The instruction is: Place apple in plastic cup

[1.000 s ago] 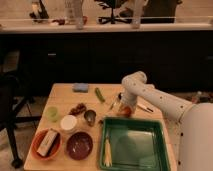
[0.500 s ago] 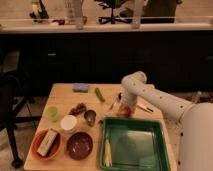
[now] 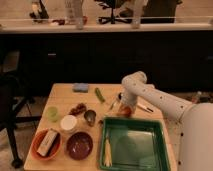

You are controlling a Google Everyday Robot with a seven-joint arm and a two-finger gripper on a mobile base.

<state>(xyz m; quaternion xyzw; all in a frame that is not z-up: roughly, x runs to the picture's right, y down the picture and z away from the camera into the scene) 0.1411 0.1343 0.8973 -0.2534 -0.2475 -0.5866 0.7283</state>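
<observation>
The gripper (image 3: pixel 123 105) is remaining where it was half a second earlier, sitting directly over the apple (image 3: pixel 126 112) just behind the green tray (image 3: pixel 150 123), with its grasp state impossible to tell, while the plastic cup (image 3: pixel 52 113) is standing well apart across the table (image 3: pixel 65 93), so the transfer is not yet starting.

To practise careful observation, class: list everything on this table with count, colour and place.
apple: one, orange-red, at the gripper, behind the tray
plastic cup: one, pale green, table's left
grapes: one bunch, dark red, beside the plastic cup
white container: one, white, before the grapes
metal cup: one, shiny, mid-table
sponge: one, blue, table's back
green vegetable: one, green, right of the sponge
orange bowl: one, orange, front left
dark red bowl: one, beside the orange bowl
tray: one, green, front right
table: one, wooden
arm: one, white, from the right
gripper: one, at the apple
</observation>
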